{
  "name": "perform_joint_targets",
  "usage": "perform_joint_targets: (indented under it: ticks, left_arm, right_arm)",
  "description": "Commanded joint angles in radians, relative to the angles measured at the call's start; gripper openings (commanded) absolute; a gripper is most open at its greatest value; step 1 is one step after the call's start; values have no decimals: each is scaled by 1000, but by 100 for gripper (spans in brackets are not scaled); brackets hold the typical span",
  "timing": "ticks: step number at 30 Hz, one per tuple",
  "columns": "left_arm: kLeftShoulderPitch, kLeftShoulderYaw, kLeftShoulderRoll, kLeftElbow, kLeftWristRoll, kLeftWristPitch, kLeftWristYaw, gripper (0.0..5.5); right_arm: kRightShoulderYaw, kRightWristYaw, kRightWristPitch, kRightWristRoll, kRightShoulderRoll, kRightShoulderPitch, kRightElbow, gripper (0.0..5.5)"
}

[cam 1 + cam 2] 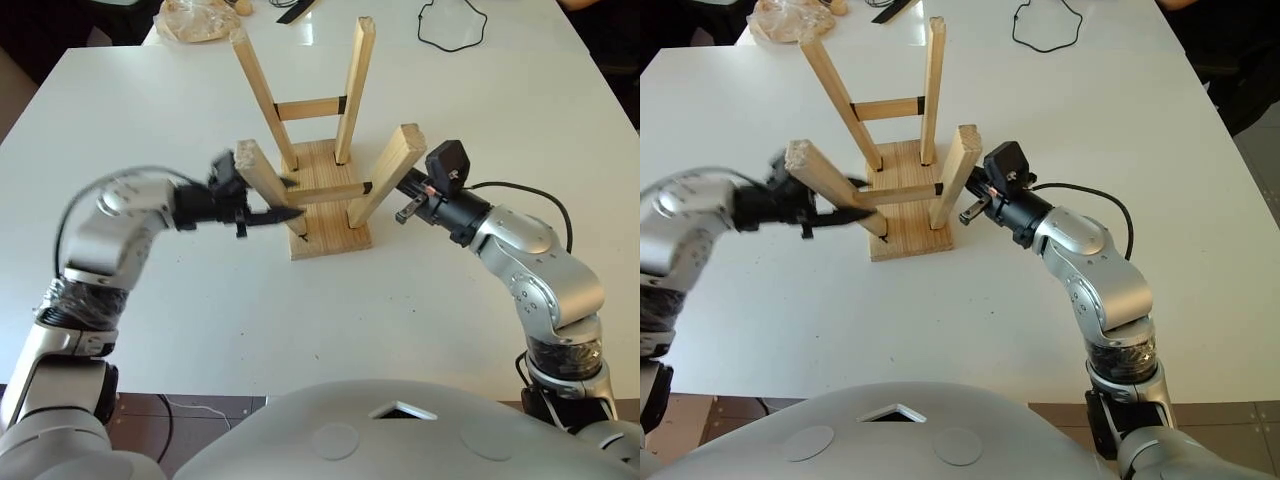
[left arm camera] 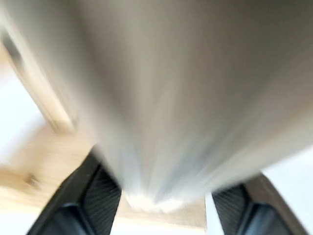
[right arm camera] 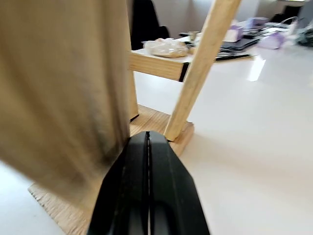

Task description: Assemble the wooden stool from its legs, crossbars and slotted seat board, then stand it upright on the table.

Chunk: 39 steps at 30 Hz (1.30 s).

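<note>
The wooden stool lies upside down on the white table, its slotted seat board (image 1: 335,240) flat and several legs pointing up. Two crossbars (image 1: 308,108) (image 1: 330,190) join the leg pairs. My left gripper (image 1: 272,214) comes in from the left and is open around the near-left leg (image 1: 260,172); in the left wrist view its dark fingers (image 2: 95,198) flank the wood. My right gripper (image 1: 404,192) is shut with nothing in it, its tip against the outer side of the near-right leg (image 1: 385,180). In the right wrist view the shut fingers (image 3: 148,147) sit beside that leg (image 3: 63,88).
A crumpled plastic bag (image 1: 200,20) and a black cable (image 1: 450,25) lie at the far side of the table. A dark strap (image 1: 295,10) rests near the far edge. Bare white tabletop (image 1: 330,320) stretches in front of the stool.
</note>
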<state>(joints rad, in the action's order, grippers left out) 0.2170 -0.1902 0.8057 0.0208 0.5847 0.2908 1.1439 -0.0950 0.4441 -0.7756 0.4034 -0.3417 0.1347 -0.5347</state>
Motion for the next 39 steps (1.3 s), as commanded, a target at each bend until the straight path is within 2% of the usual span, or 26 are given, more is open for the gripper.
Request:
perform_joint_targets:
  ticks: [1, 6, 10, 12, 15, 17, 20, 22, 26, 30, 32, 36, 39]
  left_arm:
    - [-19, 51, 35, 45, -52, 1, -2, 310]
    - [-181, 173, 102, 95, -144, -56, -57, 310]
    - [-379, 363, 36, 181, -115, 26, -239, 310]
    - [-442, 435, -76, 278, -85, 102, -422, 310]
    - [-429, 512, -415, 442, -126, 248, -956, 281]
    - [-447, 450, -572, 593, -221, 268, -1163, 251]
    - [-442, 280, -659, 753, -353, 300, -1276, 207]
    - [-433, 186, -693, 842, -413, 350, -1330, 168]
    - [-444, 54, -669, 986, -505, 423, -1350, 108]
    - [-465, 10, -669, 1026, -539, 433, -1363, 38]
    - [-453, -19, -673, 1026, -544, 441, -1356, 3]
    - [-439, -2, -686, 1010, -558, 487, -1344, 3]
    - [-443, 61, -687, 995, -592, 480, -1364, 3]
  right_arm:
    - [72, -2, 25, 37, 10, 4, 22, 0]
    - [64, -67, 63, -26, 22, -50, 17, 0]
    - [54, -220, 153, -218, 8, -136, 21, 0]
    - [26, -288, 166, -292, 27, -190, -35, 0]
    - [-53, -397, 143, -394, 85, -214, -173, 0]
    - [-119, -447, 117, -455, 110, -202, -246, 0]
    - [-223, -499, 89, -540, 142, -195, -303, 0]
    - [-293, -530, 78, -605, 162, -194, -315, 0]
    - [-425, -562, 24, -713, 191, -203, -376, 0]
    - [-554, -568, -54, -806, 250, -173, -400, 0]
    - [-583, -570, -68, -827, 277, -158, -379, 0]
    - [-548, -572, -95, -838, 295, -152, -346, 0]
    - [-463, -588, -99, -885, 271, -169, -366, 0]
